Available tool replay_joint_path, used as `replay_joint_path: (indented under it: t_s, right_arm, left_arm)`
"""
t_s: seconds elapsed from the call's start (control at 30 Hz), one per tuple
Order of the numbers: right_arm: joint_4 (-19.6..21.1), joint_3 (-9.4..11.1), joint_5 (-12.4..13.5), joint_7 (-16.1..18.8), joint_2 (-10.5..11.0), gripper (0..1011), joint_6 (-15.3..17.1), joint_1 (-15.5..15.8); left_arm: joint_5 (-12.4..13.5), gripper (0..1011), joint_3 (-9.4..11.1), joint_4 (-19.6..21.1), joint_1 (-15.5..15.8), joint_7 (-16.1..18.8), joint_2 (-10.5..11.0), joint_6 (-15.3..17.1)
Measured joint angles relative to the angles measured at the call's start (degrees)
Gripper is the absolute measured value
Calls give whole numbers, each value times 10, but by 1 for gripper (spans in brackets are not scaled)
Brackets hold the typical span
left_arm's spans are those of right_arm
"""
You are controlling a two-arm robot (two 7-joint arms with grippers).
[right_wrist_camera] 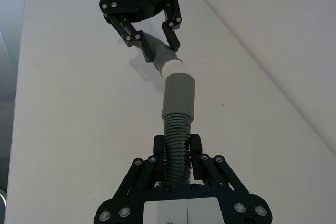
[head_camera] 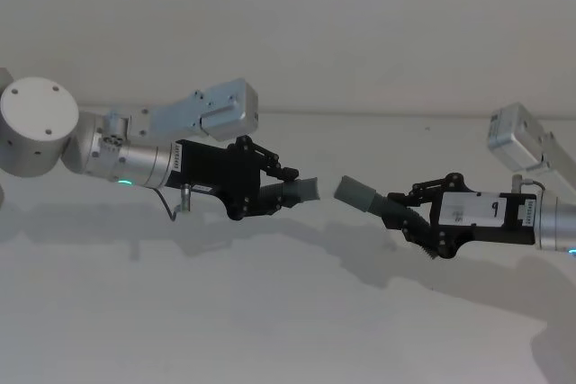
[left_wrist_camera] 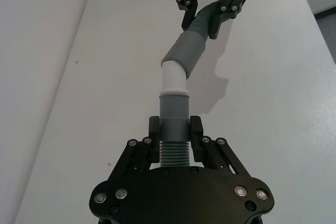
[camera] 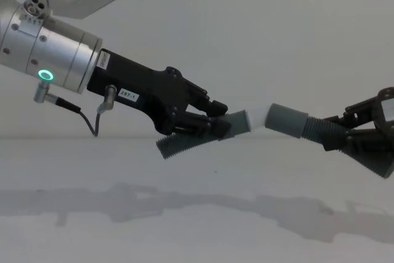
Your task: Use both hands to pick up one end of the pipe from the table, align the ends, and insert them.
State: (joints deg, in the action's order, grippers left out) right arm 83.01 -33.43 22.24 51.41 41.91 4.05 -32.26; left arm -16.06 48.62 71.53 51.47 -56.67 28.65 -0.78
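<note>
A: Item one, far left?

B: Left gripper (head_camera: 274, 188), black, on a silver wrist with a green ring (camera: 45, 76) and a thin grey cable (camera: 80, 113). Fingers clamped on the left hose piece (camera: 188, 141), pinching it where the ribbing meets the smooth cuff (left_wrist_camera: 174, 116).

A: How does the piece sit in that hand?

B: The ribbed tail hangs out below and behind the fingers; the cuff projects forward past the fingertips toward the other arm (its narrower whitish tip (left_wrist_camera: 172, 80) leads). The whole piece is held up off the table (head_camera: 270, 312).

A: Between the two arms?

B: In the head view a small gap shows between the cuffs, over the middle of the table. In the chest view and both wrist views the whitish tip sits right at the mouth of the opposing cuff, at a slight angle to it. Whether it has gone in, I cannot tell.

A: Item two, right?

B: Right hose piece (head_camera: 378, 201), its wider grey cuff (right_wrist_camera: 178, 94) pointing left at the white tip. Right gripper (head_camera: 416, 213), black, fingers closed on the ribbed section behind that cuff, so the cuff stands clear ahead of the fingertips. Also carried above the table, toward its right side.

A: Surface?

B: Off-white, matte, with the arms' shadows lying on it.
</note>
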Motion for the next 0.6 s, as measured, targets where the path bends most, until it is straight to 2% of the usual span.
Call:
replay_joint_path:
  t_s: [0.6]
  right_arm:
    - [0, -5, 0, 0, 2, 282, 0, -5]
  left_arm:
    - [-13, 329, 6, 0, 4, -23, 4, -13]
